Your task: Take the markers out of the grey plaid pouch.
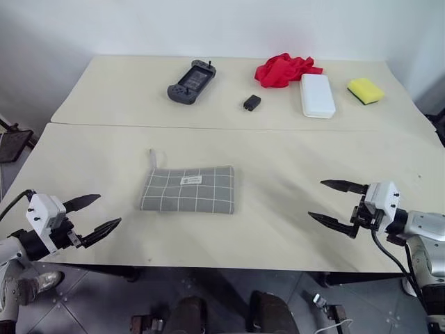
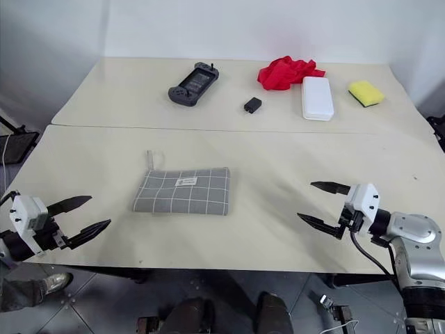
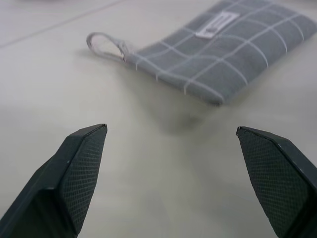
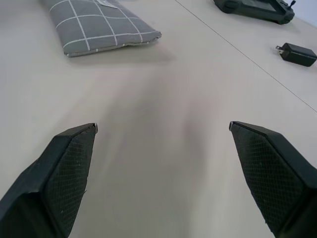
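Grey plaid pouch (image 1: 188, 189) | flat on table (image 1: 292, 202) | contents hidden

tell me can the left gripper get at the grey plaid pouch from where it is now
Probably yes. The left gripper is open and aimed toward the grey plaid pouch, with only bare table between them; the pouch's near end is unblocked.

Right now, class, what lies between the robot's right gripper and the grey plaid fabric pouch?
Nothing: bare beige tabletop separates the right gripper from the grey plaid fabric pouch, clearest in the right wrist view.
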`<state>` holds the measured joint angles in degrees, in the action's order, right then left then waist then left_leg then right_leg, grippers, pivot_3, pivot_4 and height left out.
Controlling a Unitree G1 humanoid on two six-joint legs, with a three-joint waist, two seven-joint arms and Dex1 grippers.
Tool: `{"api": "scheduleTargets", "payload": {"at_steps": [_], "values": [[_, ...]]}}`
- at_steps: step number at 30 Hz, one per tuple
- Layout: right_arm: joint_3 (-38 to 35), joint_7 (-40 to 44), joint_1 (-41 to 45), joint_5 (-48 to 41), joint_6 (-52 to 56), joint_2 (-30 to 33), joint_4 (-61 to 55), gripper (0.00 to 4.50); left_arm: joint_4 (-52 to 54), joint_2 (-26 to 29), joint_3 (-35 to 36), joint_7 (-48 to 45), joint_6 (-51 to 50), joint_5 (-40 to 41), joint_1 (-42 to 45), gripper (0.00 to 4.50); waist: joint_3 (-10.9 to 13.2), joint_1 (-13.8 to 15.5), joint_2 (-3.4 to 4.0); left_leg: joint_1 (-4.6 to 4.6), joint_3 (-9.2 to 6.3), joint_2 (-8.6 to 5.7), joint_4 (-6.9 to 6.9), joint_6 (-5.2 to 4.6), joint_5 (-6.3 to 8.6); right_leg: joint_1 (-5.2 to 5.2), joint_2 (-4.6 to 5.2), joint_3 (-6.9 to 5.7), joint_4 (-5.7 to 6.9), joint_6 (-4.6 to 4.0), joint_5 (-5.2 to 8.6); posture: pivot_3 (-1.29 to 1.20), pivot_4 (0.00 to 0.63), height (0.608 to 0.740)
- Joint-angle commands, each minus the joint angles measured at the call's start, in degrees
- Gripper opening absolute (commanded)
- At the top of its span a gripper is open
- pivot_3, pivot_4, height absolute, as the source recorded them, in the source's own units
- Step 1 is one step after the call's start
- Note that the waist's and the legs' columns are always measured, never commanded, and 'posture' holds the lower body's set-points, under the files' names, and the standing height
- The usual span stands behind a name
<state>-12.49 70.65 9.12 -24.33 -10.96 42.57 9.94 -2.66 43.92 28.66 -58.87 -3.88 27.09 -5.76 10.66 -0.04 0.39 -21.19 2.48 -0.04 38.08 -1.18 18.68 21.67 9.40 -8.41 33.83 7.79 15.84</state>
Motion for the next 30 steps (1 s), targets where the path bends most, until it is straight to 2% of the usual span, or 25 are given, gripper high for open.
{"api": "scheduleTargets", "payload": {"at_steps": [1,4,6,8,11,12,16,24,30], "values": [[-0.35,0.93,0.95,-1.31,-0.28,-0.24,-0.10,4.50,1.91,1.09,0.12,-0.20,-5.08,2.86,-0.30,4.45,0.00,-0.01,0.00,0.00,0.00,0.00,0.00,0.00,0.00,0.00,0.00,0.00,0.00,0.00,0.00,0.00,0.150,0.740],[1.59,0.65,1.58,-1.59,1.39,-1.69,-2.14,3.92,2.96,2.48,0.97,-0.94,-15.28,7.80,-1.09,4.50,0.00,-0.12,0.00,0.01,-0.01,0.02,0.00,0.00,0.00,0.00,-0.01,0.00,0.01,0.00,0.00,0.00,0.150,0.740],[5.25,-1.32,3.07,-0.34,4.17,-3.27,-7.09,3.30,0.95,4.23,4.10,0.94,-29.37,16.25,0.88,4.50,0.01,-0.18,0.00,0.01,0.00,0.04,0.00,0.00,0.00,0.00,-0.02,0.00,0.03,0.00,0.00,0.00,0.150,0.740],[8.74,-4.23,4.88,1.56,7.62,-4.69,-11.34,2.58,-1.46,6.47,5.32,2.90,-40.69,21.38,3.06,4.50,0.02,-0.24,0.02,0.02,-0.02,0.07,0.04,0.02,-0.01,0.01,-0.03,0.03,0.07,0.00,0.00,0.00,0.150,0.740],[13.48,-6.82,8.05,3.44,11.08,-7.40,-15.18,1.49,-4.27,9.18,3.21,4.25,-49.52,22.38,6.38,4.50,0.03,-0.17,0.04,0.05,-0.03,0.03,0.08,0.02,-0.01,0.03,-0.04,0.11,0.14,0.00,0.00,0.00,0.150,0.740],[14.78,-8.07,9.22,4.37,12.22,-8.29,-15.71,1.31,-5.44,9.36,2.85,4.77,-51.88,23.32,8.17,4.50,0.02,-0.01,0.04,0.05,-0.03,0.02,0.08,0.02,-0.01,0.03,-0.03,0.12,0.14,0.00,0.00,0.00,0.150,0.740],[25.21,-14.61,17.69,13.41,16.53,-16.57,-13.42,0.06,-15.62,7.51,-4.44,11.08,-61.22,20.36,24.22,4.50,0.04,0.35,-0.02,-0.01,-0.10,-0.05,0.17,0.07,-0.03,0.08,-0.06,0.13,0.25,0.00,0.00,0.00,0.150,0.740],[31.91,-17.17,22.48,19.99,16.56,-21.76,-9.03,0.06,-26.56,2.84,-10.07,16.40,-66.08,15.65,39.73,4.50,-0.06,-0.38,-0.32,-0.20,0.13,-0.34,0.03,0.07,-0.03,0.58,-0.10,0.33,0.53,0.00,0.00,0.00,0.150,0.740],[33.56,-14.53,22.06,22.33,13.10,-20.10,-6.91,0.06,-31.85,0.30,-14.28,15.15,-67.59,12.52,46.21,4.50,-0.06,-0.21,-0.32,-0.21,0.44,-0.29,0.10,0.11,-0.04,0.70,-0.16,0.56,0.60,-0.01,0.00,0.00,0.150,0.740]]}}
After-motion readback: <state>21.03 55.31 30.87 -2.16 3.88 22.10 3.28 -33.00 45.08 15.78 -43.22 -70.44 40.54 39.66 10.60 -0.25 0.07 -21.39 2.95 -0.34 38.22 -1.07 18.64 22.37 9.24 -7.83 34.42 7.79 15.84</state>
